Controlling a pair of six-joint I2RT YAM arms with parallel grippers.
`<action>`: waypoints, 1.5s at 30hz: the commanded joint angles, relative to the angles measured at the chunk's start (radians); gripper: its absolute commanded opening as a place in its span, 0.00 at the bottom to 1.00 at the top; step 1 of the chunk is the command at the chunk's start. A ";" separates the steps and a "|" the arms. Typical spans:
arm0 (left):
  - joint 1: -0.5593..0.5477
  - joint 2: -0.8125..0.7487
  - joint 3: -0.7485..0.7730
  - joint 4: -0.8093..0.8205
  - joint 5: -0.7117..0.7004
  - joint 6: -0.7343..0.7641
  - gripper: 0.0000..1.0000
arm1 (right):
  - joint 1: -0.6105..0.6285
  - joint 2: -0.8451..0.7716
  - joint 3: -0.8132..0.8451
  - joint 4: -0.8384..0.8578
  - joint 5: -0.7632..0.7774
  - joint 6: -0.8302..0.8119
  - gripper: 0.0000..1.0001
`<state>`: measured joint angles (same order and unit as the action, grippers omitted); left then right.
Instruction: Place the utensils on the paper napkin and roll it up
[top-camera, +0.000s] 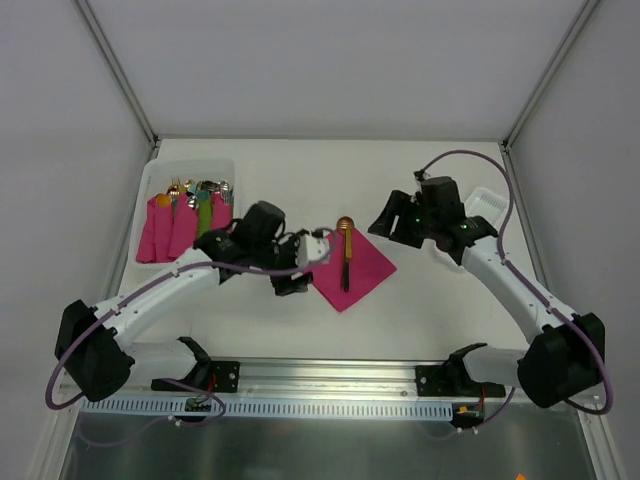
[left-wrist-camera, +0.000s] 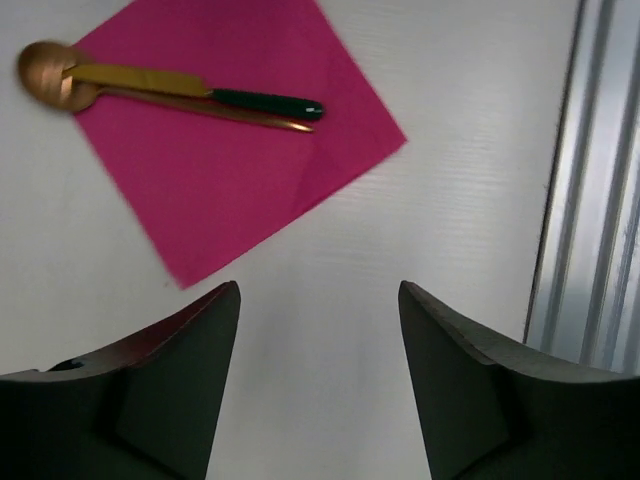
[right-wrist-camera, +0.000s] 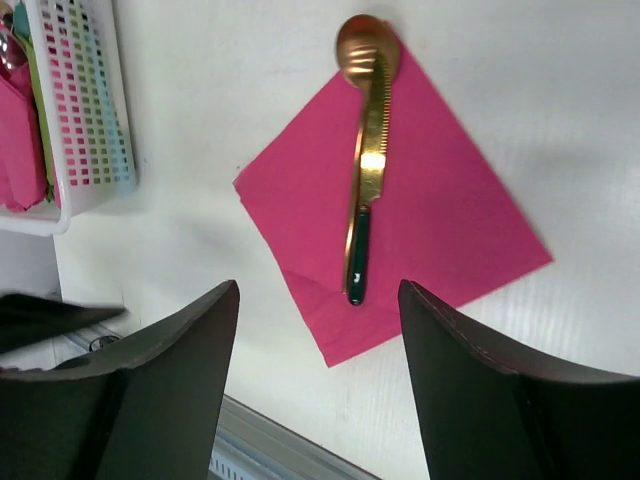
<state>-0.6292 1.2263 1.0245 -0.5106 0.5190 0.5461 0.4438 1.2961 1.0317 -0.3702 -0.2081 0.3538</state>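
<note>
**Top view.** The left arm is stretching from the lower left toward the middle of the frame, elbow bent. The left gripper (top-camera: 318, 248) is hanging just beside the left corner of the napkin (top-camera: 365, 268). The right arm is bending up from the lower right, and the right gripper (top-camera: 392, 222) is pointing left, near the napkin's upper right edge. From here I cannot tell how wide either pair of fingers is standing. The napkin is lying flat as a diamond at centre, with the utensils (top-camera: 345, 258) lying along its middle and the spoon bowl at its top corner. At upper left, a white basket (top-camera: 190, 166) is holding pink bundles (top-camera: 165, 230) with cutlery tips.

**Left wrist view.** The left gripper (left-wrist-camera: 318, 290) is hovering over bare table with its fingers (left-wrist-camera: 185, 385) standing well apart, holding and touching nothing. The napkin (left-wrist-camera: 250, 160) is lying at upper left, clear of the fingertips. The utensils (left-wrist-camera: 180, 90) are lying across it, with the bowl overhanging its corner. A metal rail (left-wrist-camera: 590, 200) is running down the right edge.

**Right wrist view.** The right gripper (right-wrist-camera: 318, 290) is also spreading its fingers (right-wrist-camera: 480, 390) wide and gripping nothing. The napkin (right-wrist-camera: 450, 220) is lying above them at centre. The utensils (right-wrist-camera: 366, 170) are lying on it from the top corner downward, dark handle tip lowest. The basket (right-wrist-camera: 85, 110) is sitting at upper left.
</note>
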 joint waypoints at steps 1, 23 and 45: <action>-0.150 -0.004 -0.102 0.112 -0.088 0.271 0.63 | -0.065 -0.076 -0.068 -0.064 -0.042 -0.045 0.68; -0.477 0.280 -0.256 0.601 -0.277 0.483 0.41 | -0.234 -0.304 -0.326 -0.119 -0.123 -0.081 0.63; -0.498 0.351 -0.279 0.627 -0.292 0.480 0.23 | -0.275 -0.287 -0.351 -0.119 -0.162 -0.102 0.62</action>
<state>-1.1198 1.5791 0.7277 0.0818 0.2230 1.0424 0.1787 1.0142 0.6891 -0.4847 -0.3500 0.2703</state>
